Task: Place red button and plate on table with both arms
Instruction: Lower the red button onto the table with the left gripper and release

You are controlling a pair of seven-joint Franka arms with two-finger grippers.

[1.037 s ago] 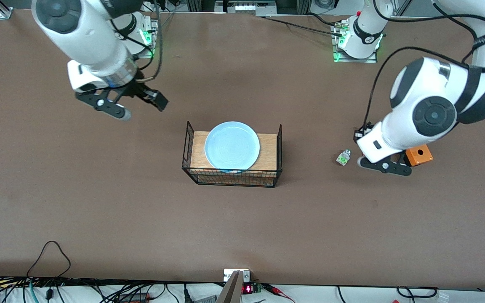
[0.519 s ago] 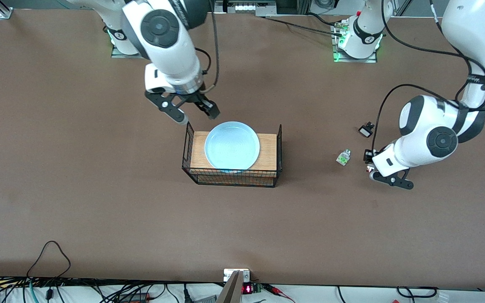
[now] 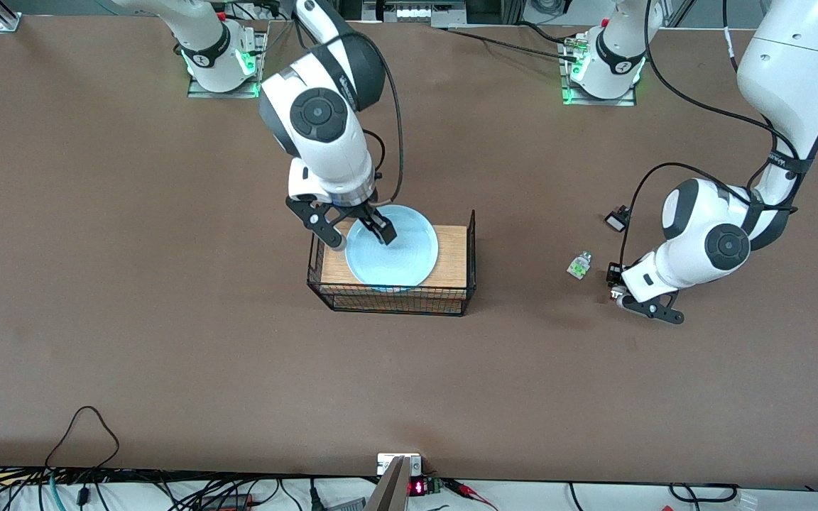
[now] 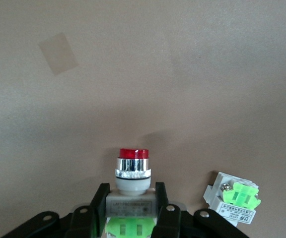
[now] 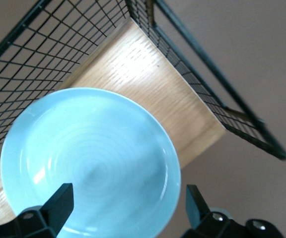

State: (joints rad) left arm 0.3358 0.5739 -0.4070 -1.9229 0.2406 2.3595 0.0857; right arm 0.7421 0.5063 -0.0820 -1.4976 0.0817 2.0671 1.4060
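The light blue plate (image 3: 398, 252) lies on the wood top of a black wire basket (image 3: 467, 248) at mid-table. My right gripper (image 3: 359, 235) is open and low over the plate's rim at the right arm's end. In the right wrist view the plate (image 5: 91, 163) fills the space ahead of the gripper (image 5: 128, 203), with one finger over the plate and the other outside its rim. My left gripper (image 3: 633, 301) is low over the brown table (image 3: 167, 341). It is shut on the red button (image 4: 133, 171), gripping its whitish body, with the red cap pointing outward.
A whitish-green piece without a red cap (image 3: 579, 265) lies on the table beside the left gripper and also shows in the left wrist view (image 4: 235, 198). A small black-and-white part (image 3: 616, 220) lies farther from the front camera. The basket's wire walls rise at both ends of the plate.
The right arm has swung from its end of the table to the basket and come down over the plate's rim. The left gripper has shifted slightly toward the front camera and lower.
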